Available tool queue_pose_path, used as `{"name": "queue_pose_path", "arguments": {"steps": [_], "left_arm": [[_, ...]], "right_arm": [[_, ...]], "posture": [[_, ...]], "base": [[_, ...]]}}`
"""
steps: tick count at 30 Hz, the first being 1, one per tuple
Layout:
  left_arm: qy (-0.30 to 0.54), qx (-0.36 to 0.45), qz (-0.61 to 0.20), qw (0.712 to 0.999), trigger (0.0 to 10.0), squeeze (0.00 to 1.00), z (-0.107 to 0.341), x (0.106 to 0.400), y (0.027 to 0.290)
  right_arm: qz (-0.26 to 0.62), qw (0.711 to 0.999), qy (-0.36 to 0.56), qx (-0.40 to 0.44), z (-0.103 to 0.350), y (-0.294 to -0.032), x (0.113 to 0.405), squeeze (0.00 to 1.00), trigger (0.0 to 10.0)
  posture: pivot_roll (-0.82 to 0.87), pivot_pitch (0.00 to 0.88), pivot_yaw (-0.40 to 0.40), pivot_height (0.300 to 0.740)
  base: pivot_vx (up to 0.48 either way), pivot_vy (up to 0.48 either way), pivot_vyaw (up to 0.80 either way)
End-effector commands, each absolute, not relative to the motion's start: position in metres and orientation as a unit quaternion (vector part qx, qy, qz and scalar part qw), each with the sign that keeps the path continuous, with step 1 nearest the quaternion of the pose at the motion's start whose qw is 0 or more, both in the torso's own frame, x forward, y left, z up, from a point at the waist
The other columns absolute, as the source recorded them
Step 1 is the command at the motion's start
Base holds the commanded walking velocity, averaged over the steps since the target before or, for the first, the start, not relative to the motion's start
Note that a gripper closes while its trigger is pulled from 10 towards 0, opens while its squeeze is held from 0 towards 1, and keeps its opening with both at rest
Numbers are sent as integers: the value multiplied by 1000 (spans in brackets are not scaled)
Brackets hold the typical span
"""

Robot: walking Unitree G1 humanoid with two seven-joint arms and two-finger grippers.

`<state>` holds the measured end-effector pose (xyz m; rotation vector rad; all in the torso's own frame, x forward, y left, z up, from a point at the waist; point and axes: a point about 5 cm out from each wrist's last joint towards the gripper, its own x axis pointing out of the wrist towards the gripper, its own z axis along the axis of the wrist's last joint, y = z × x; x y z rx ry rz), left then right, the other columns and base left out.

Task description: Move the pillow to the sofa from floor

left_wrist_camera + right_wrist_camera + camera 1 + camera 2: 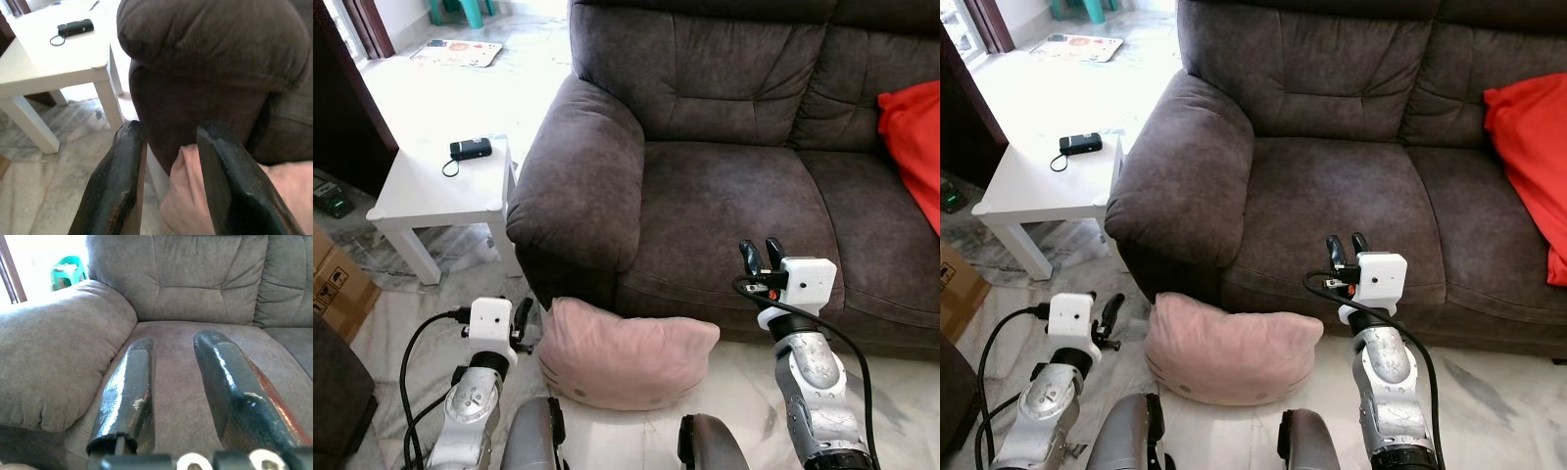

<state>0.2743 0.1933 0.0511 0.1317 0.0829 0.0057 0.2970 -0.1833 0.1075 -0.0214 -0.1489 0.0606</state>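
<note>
Nothing lifted yet — the pillow [625,352] lies on the floor [744,392] against the sofa [724,186]. I have my left gripper [525,318] beside it and my right gripper [762,257] by the sofa seat — both spread, empty.

White side table [421,191] bearing a black device [471,149]; red cushion [913,137].

the red cushion [913,147] is cut off by the edge; pink pillow [626,354] in full view.
</note>
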Motion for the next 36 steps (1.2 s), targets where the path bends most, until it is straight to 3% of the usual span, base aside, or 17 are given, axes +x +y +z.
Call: {"name": "queue_pose_path", "arguments": {"steps": [1, 7, 12, 29, 36], "left_arm": [[49, 68, 2, 996, 10000, 0, 46, 272, 193], [36, 67, 10, 997, 10000, 0, 50, 274, 194], [36, 69, 18, 997, 10000, 0, 50, 276, 195], [29, 73, 6, 997, 10000, 0, 52, 278, 190], [29, 72, 5, 997, 10000, 0, 52, 279, 190]], "right_arm": [[28, 998, -64, -8, 103, -184, 295, 0, 10000], [36, 997, -66, -21, 104, -183, 296, 0, 10000], [44, 996, -70, -27, 105, -180, 296, 0, 10000], [31, 997, -71, -13, 105, -183, 296, 0, 10000], [41, 996, -68, -27, 105, -181, 296, 0, 10000]], "posture": [[-41, 124, -41, 602], [-41, 123, -41, 602], [-41, 123, -41, 602], [-41, 126, -39, 602], [-41, 126, -42, 602]], "base": [[0, 0, 0], [0, 0, 0], [0, 0, 785], [0, 0, 0], [256, 0, 78]]}}
